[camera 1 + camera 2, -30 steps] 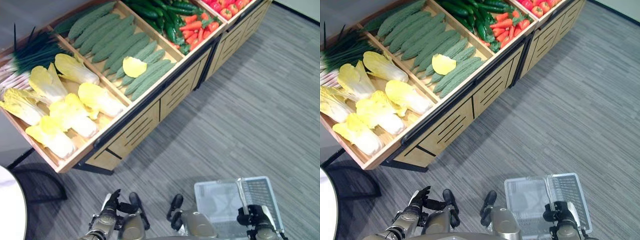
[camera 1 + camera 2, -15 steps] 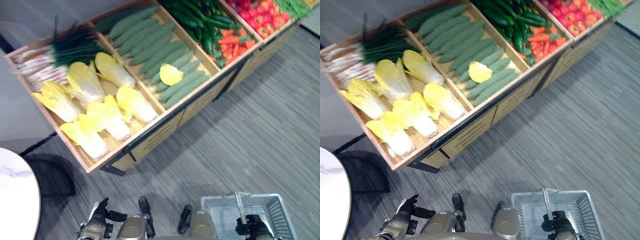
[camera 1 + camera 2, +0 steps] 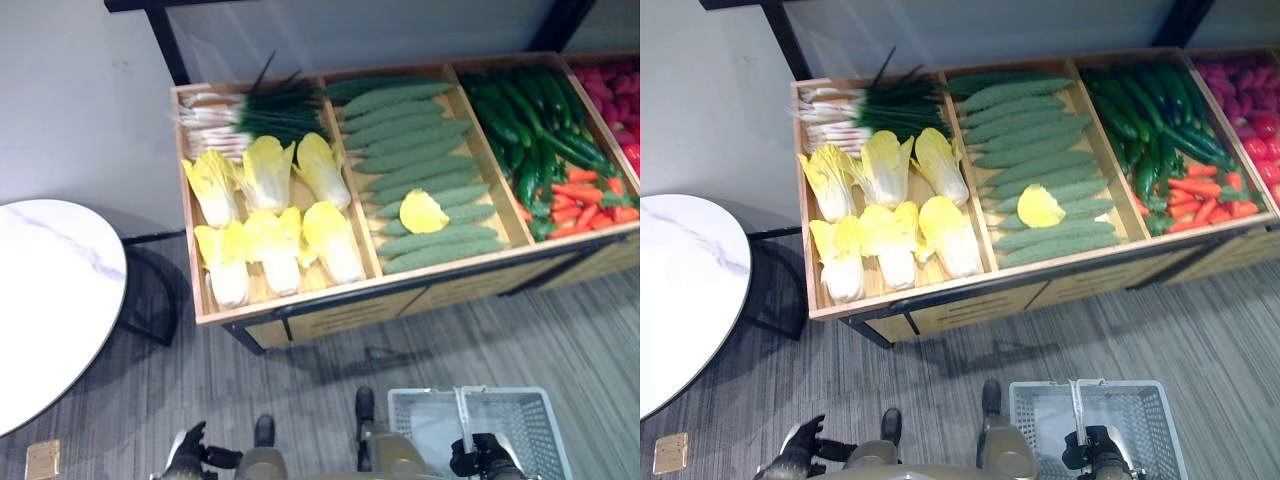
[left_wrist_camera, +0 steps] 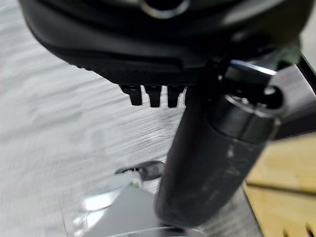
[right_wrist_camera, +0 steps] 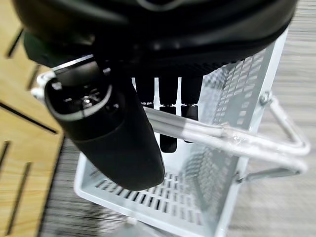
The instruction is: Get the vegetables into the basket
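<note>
A round white marble-patterned table top (image 3: 50, 300) sits at nine o'clock, on a black metal base (image 3: 155, 300). A grey striped carpet floor (image 3: 560, 330) spreads from four to eight o'clock. A small tan square (image 3: 41, 459) lies at seven o'clock.

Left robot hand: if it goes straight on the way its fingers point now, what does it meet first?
Probably the grey floor. The left robot hand holds nothing, and past its fingers only floor shows; depth is unclear.
</note>
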Robot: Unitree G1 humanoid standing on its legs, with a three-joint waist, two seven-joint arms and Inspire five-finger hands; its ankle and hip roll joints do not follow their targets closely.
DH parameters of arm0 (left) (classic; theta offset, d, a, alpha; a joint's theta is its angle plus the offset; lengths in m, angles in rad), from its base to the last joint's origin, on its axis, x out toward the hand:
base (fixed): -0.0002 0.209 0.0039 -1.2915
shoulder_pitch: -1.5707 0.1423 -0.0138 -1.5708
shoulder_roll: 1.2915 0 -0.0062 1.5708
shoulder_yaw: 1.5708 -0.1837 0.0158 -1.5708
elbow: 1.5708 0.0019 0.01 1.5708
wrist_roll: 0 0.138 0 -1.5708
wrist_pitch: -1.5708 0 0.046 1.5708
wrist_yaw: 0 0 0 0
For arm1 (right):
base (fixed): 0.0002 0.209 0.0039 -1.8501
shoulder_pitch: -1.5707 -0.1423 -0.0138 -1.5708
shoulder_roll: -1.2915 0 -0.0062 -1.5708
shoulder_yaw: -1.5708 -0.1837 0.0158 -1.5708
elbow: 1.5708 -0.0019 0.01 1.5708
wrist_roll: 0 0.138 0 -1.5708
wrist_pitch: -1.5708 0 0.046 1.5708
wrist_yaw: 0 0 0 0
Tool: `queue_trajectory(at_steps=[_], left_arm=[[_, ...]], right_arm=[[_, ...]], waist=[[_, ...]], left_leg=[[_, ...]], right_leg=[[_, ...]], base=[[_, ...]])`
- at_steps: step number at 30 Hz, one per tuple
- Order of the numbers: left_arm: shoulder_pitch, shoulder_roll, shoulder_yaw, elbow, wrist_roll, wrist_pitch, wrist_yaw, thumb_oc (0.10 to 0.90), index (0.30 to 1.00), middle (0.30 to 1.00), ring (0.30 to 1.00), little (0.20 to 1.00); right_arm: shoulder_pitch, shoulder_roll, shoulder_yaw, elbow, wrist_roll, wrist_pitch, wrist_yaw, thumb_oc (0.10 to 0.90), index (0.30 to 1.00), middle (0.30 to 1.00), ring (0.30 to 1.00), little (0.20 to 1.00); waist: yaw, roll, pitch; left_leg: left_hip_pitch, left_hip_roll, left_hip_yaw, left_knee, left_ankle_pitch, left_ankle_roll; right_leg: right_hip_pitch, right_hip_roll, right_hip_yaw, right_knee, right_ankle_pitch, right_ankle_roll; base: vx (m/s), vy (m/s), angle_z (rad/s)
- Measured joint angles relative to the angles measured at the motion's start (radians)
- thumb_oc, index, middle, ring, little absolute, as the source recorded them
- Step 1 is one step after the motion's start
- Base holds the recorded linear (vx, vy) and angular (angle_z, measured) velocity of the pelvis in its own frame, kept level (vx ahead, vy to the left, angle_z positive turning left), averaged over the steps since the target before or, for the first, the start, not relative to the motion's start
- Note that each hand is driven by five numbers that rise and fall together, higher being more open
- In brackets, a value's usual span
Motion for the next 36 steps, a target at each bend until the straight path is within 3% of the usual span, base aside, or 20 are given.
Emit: queue_trajectory(at_steps=[1, 2, 3, 5, 8, 10, 12, 22, 27, 30, 36], left_arm=[[0.009, -0.009, -0.003, -0.003, -0.002, 0.001, -0.005, 0.900, 1.000, 1.000, 1.000, 1.000], [0.020, -0.020, 0.005, 0.006, -0.003, 0.002, -0.006, 0.900, 1.000, 1.000, 1.000, 1.000], [0.020, -0.036, 0.027, 0.013, -0.020, -0.002, 0.002, 0.900, 1.000, 1.000, 1.000, 1.000], [-0.008, -0.019, 0.045, 0.017, -0.054, -0.007, 0.027, 0.900, 1.000, 1.000, 1.000, 1.000], [-0.005, -0.021, 0.067, 0.019, -0.103, 0.005, 0.029, 0.900, 1.000, 1.000, 1.000, 1.000], [-0.001, -0.028, 0.133, 0.036, -0.131, 0.014, 0.056, 0.900, 1.000, 1.000, 1.000, 1.000], [-0.009, -0.022, 0.257, 0.034, -0.179, 0.006, 0.103, 0.900, 1.000, 1.000, 1.000, 1.000], [0.005, 0.078, 0.373, -0.056, -0.236, -0.016, 0.286, 0.900, 1.000, 1.000, 1.000, 1.000], [0.093, 0.084, 0.396, -0.556, -0.192, -0.029, 0.426, 0.900, 1.000, 1.000, 1.000, 1.000], [0.161, 0.109, 0.396, -0.859, -0.045, -0.049, 0.493, 0.900, 1.000, 1.000, 1.000, 1.000], [0.126, 0.151, 0.401, -0.960, 0.171, -0.033, 0.525, 0.900, 1.000, 1.000, 1.000, 1.000]], right_arm=[[-0.004, -0.027, -0.002, -0.015, 0.000, -0.018, -0.004, 0.400, 0.300, 0.300, 0.300, 0.300], [-0.011, -0.043, -0.011, -0.010, 0.000, -0.019, -0.003, 0.400, 0.300, 0.300, 0.300, 0.300], [-0.010, -0.043, -0.016, 0.005, -0.002, -0.019, -0.002, 0.400, 0.300, 0.300, 0.300, 0.300], [0.019, -0.039, -0.021, 0.012, -0.002, -0.019, 0.007, 0.400, 0.300, 0.300, 0.300, 0.300], [0.019, -0.042, -0.029, 0.008, -0.002, -0.024, -0.003, 0.400, 0.300, 0.300, 0.300, 0.300], [0.015, -0.040, -0.029, 0.008, -0.002, -0.032, -0.005, 0.400, 0.300, 0.300, 0.300, 0.300], [0.032, -0.021, -0.029, 0.036, -0.002, -0.016, -0.005, 0.400, 0.300, 0.300, 0.300, 0.300], [0.130, -0.024, -0.049, 0.081, -0.007, 0.021, -0.006, 0.400, 0.300, 0.300, 0.300, 0.300], [0.153, -0.024, -0.063, 0.064, -0.027, 0.024, -0.005, 0.400, 0.300, 0.300, 0.300, 0.300], [0.171, -0.024, -0.097, 0.039, -0.041, 0.016, -0.005, 0.400, 0.300, 0.300, 0.300, 0.300], [0.162, -0.024, -0.105, 0.036, -0.041, -0.008, -0.002, 0.400, 0.300, 0.300, 0.300, 0.300]], waist=[[-0.003, -0.004, 0.002], [-0.003, 0.012, -0.003], [-0.021, 0.034, -0.014], [-0.034, 0.006, -0.022], [-0.028, 0.006, -0.024], [-0.032, 0.023, -0.031], [-0.030, 0.026, -0.035], [-0.038, 0.051, -0.078], [-0.028, 0.036, -0.083], [-0.027, 0.030, -0.085], [-0.030, 0.033, -0.085]], left_leg=[[-0.005, -0.016, 0.013, -0.020, 0.000, -0.003], [-0.004, -0.016, 0.016, -0.018, 0.023, -0.003], [-0.020, 0.007, 0.019, 0.012, 0.022, -0.046], [-0.079, 0.001, 0.009, 0.075, 0.041, -0.064], [-0.051, -0.008, 0.086, 0.034, 0.039, -0.064], [-0.006, -0.012, 0.092, -0.010, -0.014, -0.049], [0.002, -0.014, 0.102, -0.026, -0.004, -0.034], [0.029, -0.032, 0.127, -0.032, 0.000, -0.019], [0.032, -0.033, 0.122, -0.035, 0.000, -0.020], [0.036, -0.034, 0.117, -0.048, -0.001, -0.024], [0.044, -0.034, 0.117, -0.049, 0.005, -0.017]], right_leg=[[-0.007, 0.007, -0.001, 0.000, -0.004, -0.005], [-0.009, 0.026, -0.012, 0.000, -0.014, -0.020], [0.012, 0.050, -0.052, 0.000, -0.022, -0.032], [0.016, 0.024, -0.115, 0.001, -0.041, -0.036], [0.004, 0.025, -0.119, 0.008, -0.045, -0.044], [-0.006, 0.034, -0.113, 0.018, -0.044, -0.042], [0.006, 0.027, -0.121, 0.011, -0.046, -0.030], [0.024, 0.014, -0.109, 0.000, -0.024, -0.021], [0.031, 0.012, -0.113, 0.000, -0.023, -0.020], [0.035, 0.009, -0.117, -0.004, -0.023, -0.020], [0.036, 0.010, -0.118, -0.006, -0.024, -0.021]], base=[[0.08, -0.417, -0.03], [0.07, -0.467, 0.23], [-0.01, -0.282, 0.54], [-0.01, -0.038, 0.98], [0.06, -0.030, 0.25], [0.05, 0.006, -0.18], [0.05, 0.038, 0.06], [0.00, 0.051, -0.05], [0.02, 0.025, 0.04], [0.02, 0.003, 0.05], [0.00, 0.000, 0.00]])
